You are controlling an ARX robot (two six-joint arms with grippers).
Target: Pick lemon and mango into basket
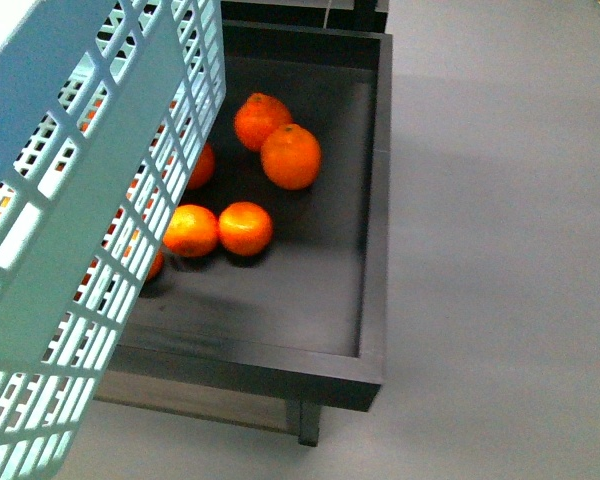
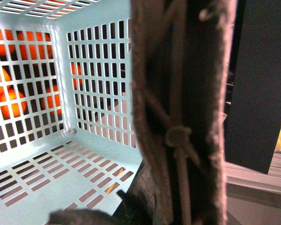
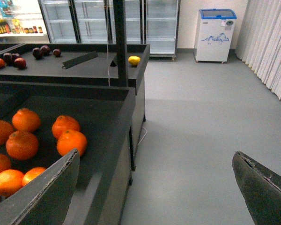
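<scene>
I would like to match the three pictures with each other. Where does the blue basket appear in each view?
Front view: the basket fills the left side, tilted, in front of the black tray.
Left wrist view: its slotted inside fills over half the picture, seen from close.
Right wrist view: not in it.
Shared landmark: the oranges, lying in the tray in the front and right wrist views, and showing through the basket's slots in the left wrist view.

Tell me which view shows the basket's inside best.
Left wrist view: it looks into the basket, slotted floor and walls, no fruit visible inside. Front view shows only its outer side. Right wrist view misses it.
</scene>
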